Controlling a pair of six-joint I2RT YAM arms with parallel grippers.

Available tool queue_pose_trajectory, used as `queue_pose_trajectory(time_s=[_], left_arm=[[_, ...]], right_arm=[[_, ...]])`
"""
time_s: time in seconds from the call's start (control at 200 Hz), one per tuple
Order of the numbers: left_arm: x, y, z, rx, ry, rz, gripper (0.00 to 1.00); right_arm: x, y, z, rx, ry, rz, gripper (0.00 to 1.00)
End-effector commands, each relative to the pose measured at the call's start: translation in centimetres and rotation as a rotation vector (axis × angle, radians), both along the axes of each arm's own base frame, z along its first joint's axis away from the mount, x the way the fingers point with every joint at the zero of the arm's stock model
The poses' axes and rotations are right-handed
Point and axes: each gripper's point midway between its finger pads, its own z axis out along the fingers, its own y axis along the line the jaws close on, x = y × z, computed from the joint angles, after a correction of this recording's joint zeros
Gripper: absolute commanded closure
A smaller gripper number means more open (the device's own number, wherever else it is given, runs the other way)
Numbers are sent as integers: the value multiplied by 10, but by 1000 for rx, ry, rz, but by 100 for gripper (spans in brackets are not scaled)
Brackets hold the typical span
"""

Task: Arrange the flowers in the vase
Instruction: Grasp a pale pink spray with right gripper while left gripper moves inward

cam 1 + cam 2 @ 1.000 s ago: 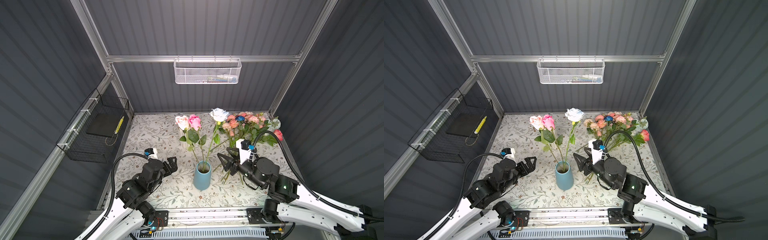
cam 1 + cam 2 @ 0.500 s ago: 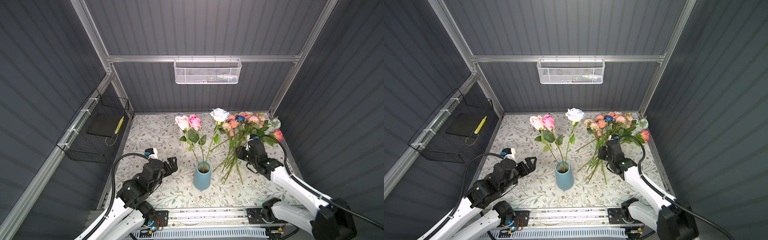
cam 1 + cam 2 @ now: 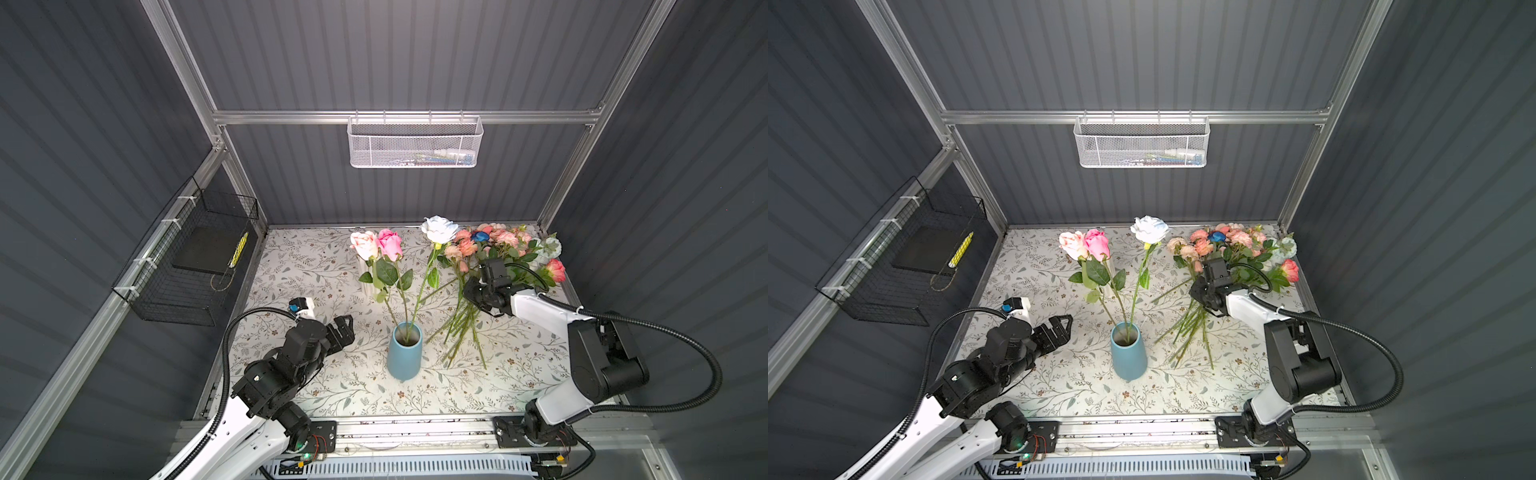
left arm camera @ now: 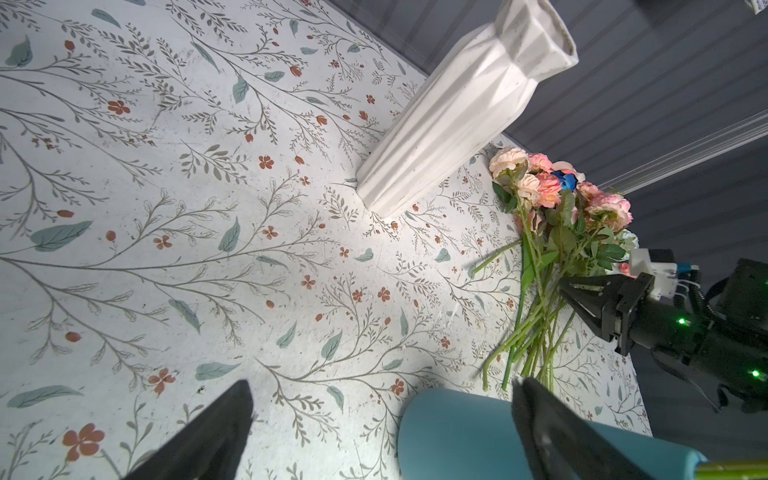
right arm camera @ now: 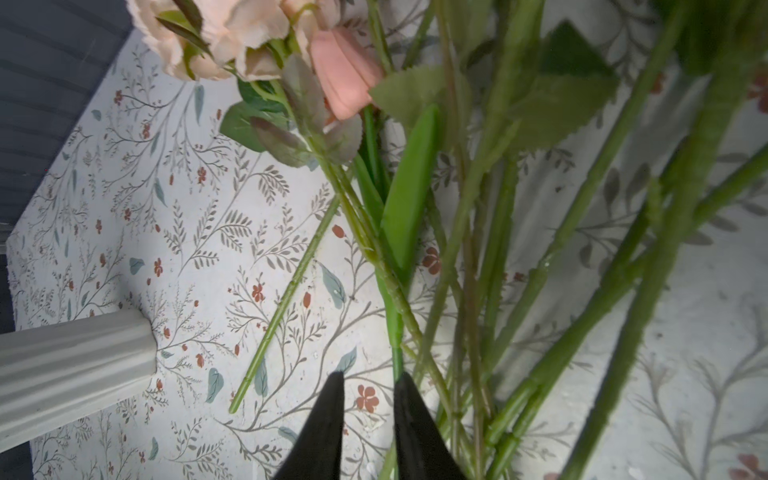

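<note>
Three flowers stand in blue vase; the rest lie in a heap on worktop beside it, stems fanned toward right gripper. Its jaws are narrow, with a stem at one fingertip; cannot tell if it grasps. Left gripper spread wide, empty, near vase, probably to steady it

Two vases are counted: a blue vase just beside the left gripper, a white vase beyond it. Three flowers are stood in the blue vase. The heap of flowers at the right gripper cannot be counted. Two baskets are hung well apart from both: a black basket, a white basket.
</note>
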Motion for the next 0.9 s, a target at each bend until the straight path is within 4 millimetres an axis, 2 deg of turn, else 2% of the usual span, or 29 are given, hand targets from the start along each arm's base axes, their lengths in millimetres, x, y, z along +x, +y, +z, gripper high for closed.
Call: queue_pose_trajectory(time_s=[0.0, 0.415, 0.555, 0.615, 0.715, 0.895], left_arm=[[-4, 4, -10, 26, 17, 3, 0], [-5, 7, -9, 31, 14, 5, 0], [-6, 7, -8, 28, 13, 4, 0], [-6, 7, -8, 28, 14, 3, 0], [-6, 5, -4, 19, 9, -5, 0], [-6, 4, 12, -2, -18, -15, 0]], right_arm=[[2, -9, -7, -26, 32, -60, 73], [17, -23, -26, -130, 85, -99, 73], [20, -21, -29, -132, 100, -87, 76], [20, -20, -30, -133, 103, -79, 80], [20, -20, -19, -125, 74, -68, 90], [17, -13, 25, -85, -83, -4, 99]])
